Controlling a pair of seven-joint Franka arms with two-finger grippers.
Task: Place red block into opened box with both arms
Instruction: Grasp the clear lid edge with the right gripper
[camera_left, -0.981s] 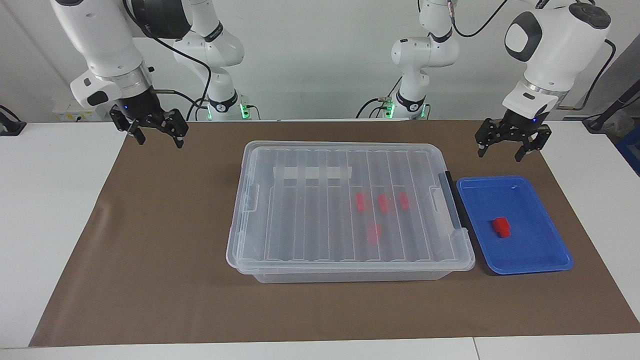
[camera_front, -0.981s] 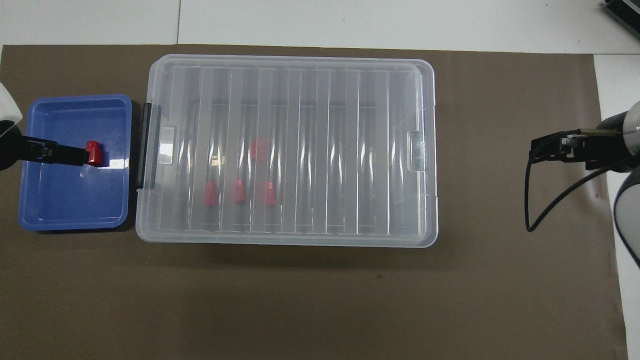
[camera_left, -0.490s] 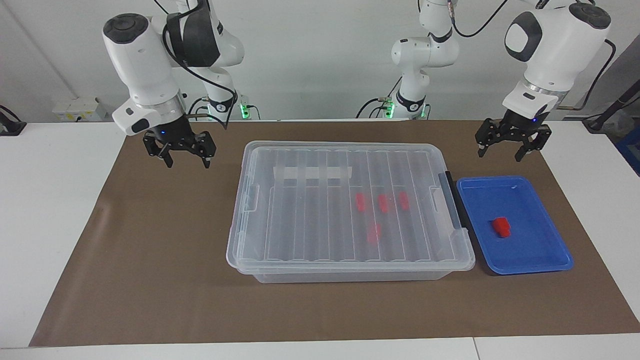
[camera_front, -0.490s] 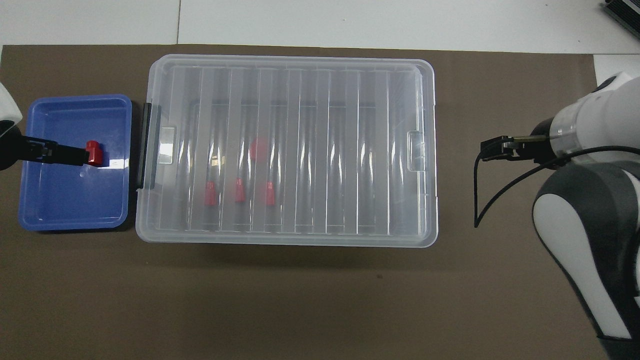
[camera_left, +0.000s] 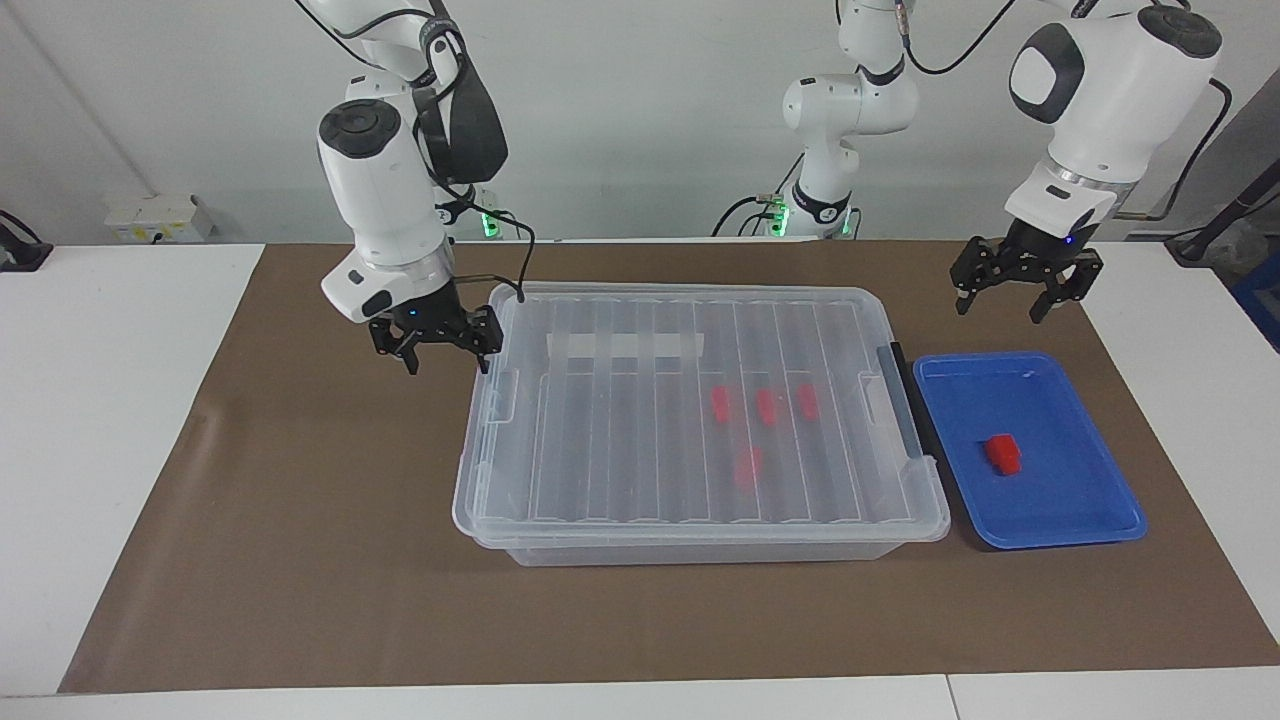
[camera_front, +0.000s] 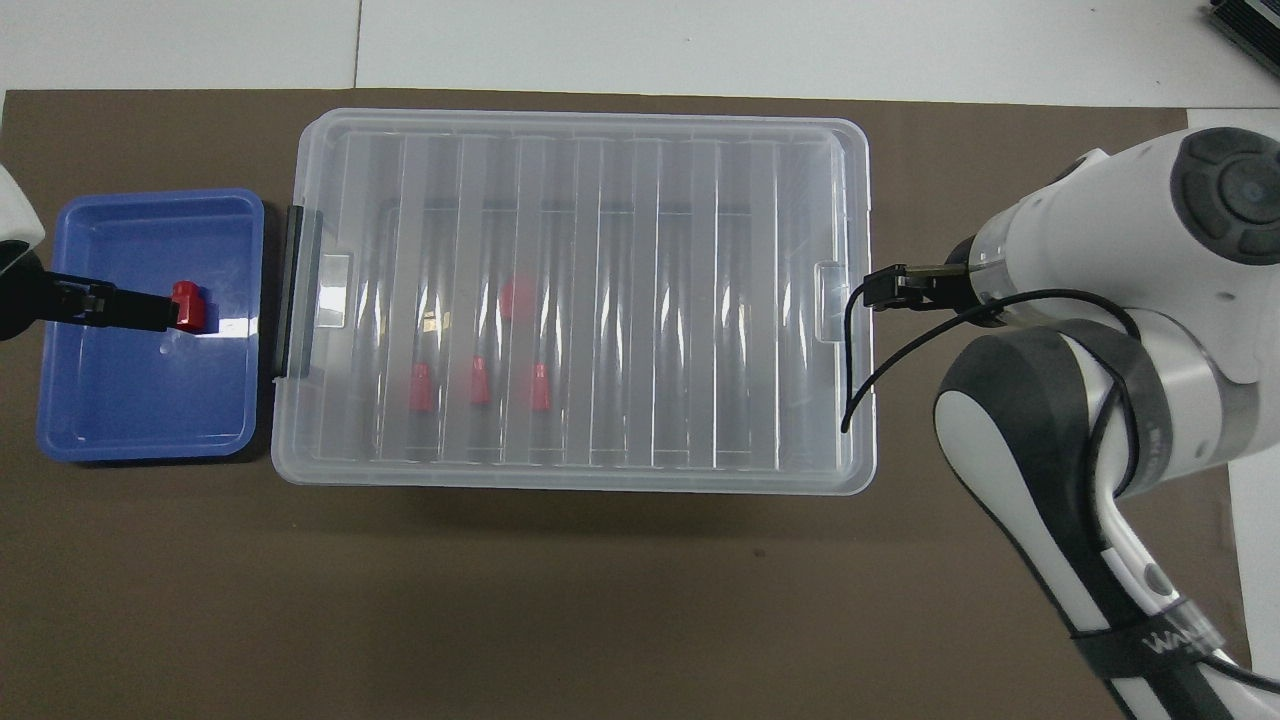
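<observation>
A small red block (camera_left: 1002, 453) (camera_front: 189, 305) lies in the blue tray (camera_left: 1060, 415) (camera_front: 140, 400). The clear box (camera_left: 620, 440) (camera_front: 700, 300) stands mid-mat with its ribbed lid lying flat on it. Several more red blocks (camera_left: 765, 405) (camera_front: 480, 380) show through the lid. My right gripper (camera_left: 447, 362) hangs open just beside the box's end toward the right arm, with nothing between its fingers. My left gripper (camera_left: 1018, 292) (camera_front: 120, 306) waits open in the air over the tray, holding nothing.
The tray sits against the box's black handle (camera_left: 905, 400) at the left arm's end. A pale reflection shows on the lid. A brown mat (camera_left: 300, 560) covers the table. A black cable (camera_front: 850, 370) from the right wrist hangs over the box's end.
The right arm has swung in from its end of the table toward the box and come lower, its gripper still open. The left arm has not moved.
</observation>
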